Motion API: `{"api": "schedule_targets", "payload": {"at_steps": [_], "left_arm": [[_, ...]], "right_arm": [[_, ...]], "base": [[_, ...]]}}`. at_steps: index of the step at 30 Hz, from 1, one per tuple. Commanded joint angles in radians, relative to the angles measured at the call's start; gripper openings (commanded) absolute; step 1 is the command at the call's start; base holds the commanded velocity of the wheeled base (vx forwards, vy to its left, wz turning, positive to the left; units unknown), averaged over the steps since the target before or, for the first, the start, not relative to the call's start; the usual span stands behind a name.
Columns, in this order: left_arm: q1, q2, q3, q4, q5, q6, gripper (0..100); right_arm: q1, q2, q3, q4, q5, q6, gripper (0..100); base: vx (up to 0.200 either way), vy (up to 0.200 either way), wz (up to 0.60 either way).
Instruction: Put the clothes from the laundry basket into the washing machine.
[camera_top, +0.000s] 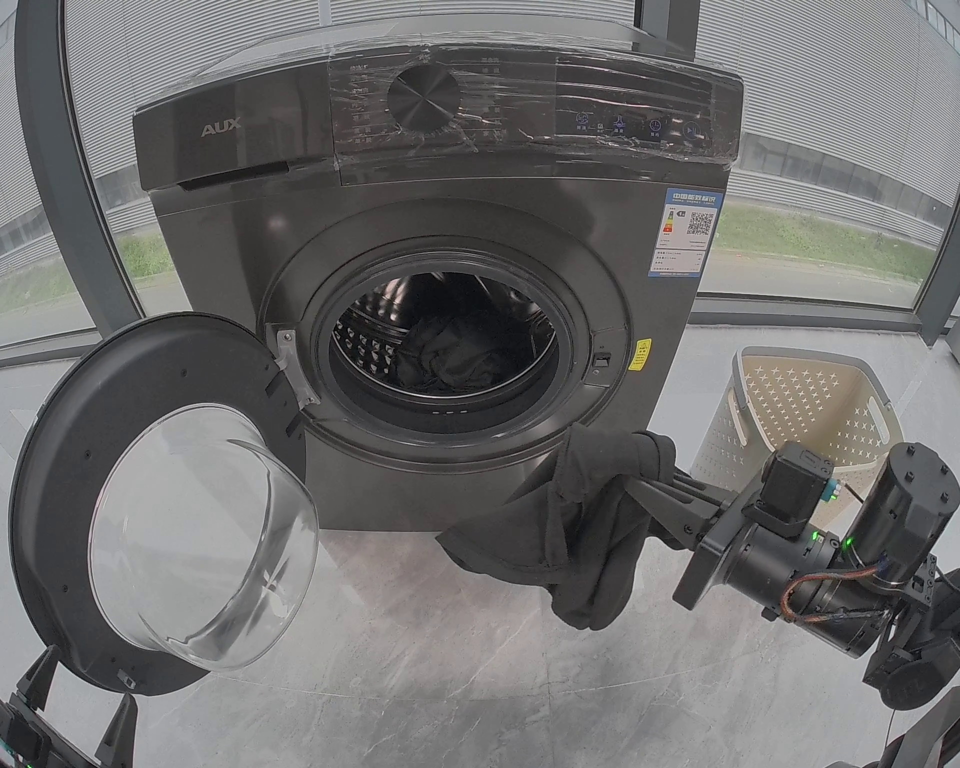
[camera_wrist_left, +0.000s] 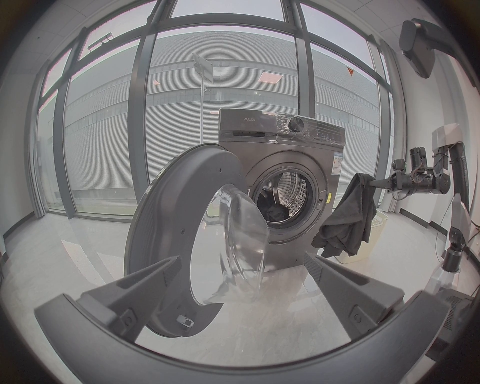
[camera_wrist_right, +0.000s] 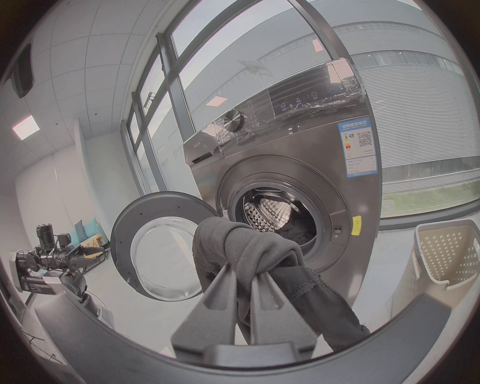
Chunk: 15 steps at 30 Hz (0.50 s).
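Pale stone floor and tall windows surround the washing machine (camera_top: 440, 300). Its door (camera_top: 150, 500) stands swung wide to the machine's left, I judge to keep the drum mouth free for loading. The laundry basket (camera_top: 800, 400) sits just right of the machine. The dark garment (camera_top: 580, 520) hangs before the machine, below the opening, and the right gripper (camera_top: 645, 488) is clamped on its bunched top. The left gripper (camera_top: 80, 700) waits below the door, fingers apart.
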Motion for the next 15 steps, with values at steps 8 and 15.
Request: {"api": "schedule_targets", "payload": {"at_steps": [8, 15], "left_arm": [[0.021, 0.084, -0.173, -0.068, -0.295, 0.026, 100], [0.009, 0.408, -0.163, -0.194, -0.474, 0.121, 100]], "right_arm": [[0.042, 0.117, -0.12, -0.026, -0.021, 0.004, 0], [0.059, 0.205, -0.247, -0.067, -0.018, 0.055, 0]], "base": [[0.0, 0.0, 0.0], [0.0, 0.0, 0.0]]}}
